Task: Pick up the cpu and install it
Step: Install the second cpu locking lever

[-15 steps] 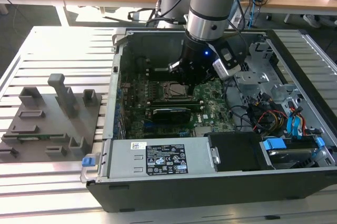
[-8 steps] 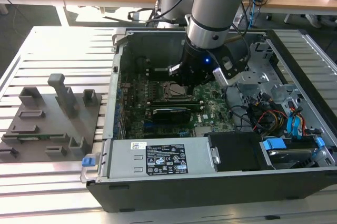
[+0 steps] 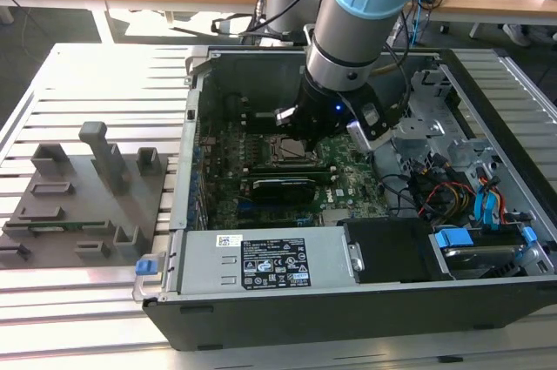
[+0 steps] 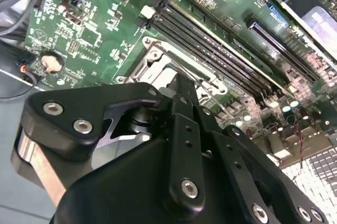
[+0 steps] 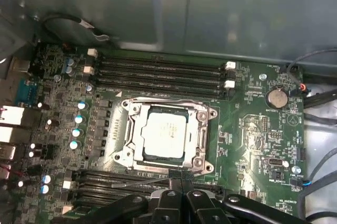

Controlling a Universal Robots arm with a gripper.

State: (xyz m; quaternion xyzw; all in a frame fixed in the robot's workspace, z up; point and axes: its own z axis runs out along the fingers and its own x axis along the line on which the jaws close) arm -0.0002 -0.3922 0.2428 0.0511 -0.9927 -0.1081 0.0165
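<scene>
Exterior view, from its left to its right: a grey fixture tray (image 3: 83,196) is lying on the slatted counter (image 3: 96,65); beside it, an open computer case (image 3: 348,300) is lying on its side, and the arm is reaching down into it so that the end effector (image 3: 300,131) is hanging over the motherboard (image 3: 226,161).

First wrist view: the cpu (image 5: 165,132), a pale metal square, is sitting flat inside the socket frame (image 5: 166,135), with its edges running parallel to the frame's inner edges. Memory slots (image 5: 158,71) are running along the far side of the socket, and a coin cell (image 5: 275,97) is lying off to one side. Judging from this seating, the picking and placing steps are appearing complete; whether the retaining latch is closed over the chip cannot be told from these views.

The end effector (image 5: 179,195) is hovering just beside the socket's near edge, apart from the cpu and holding nothing. In both wrist views its two fingers (image 4: 181,103) are pressing together with no gap visible between them, so it is reading as clenched and empty. In the second wrist view the fingertips are hanging just above the socket frame (image 4: 158,60), hiding most of the chip.
</scene>
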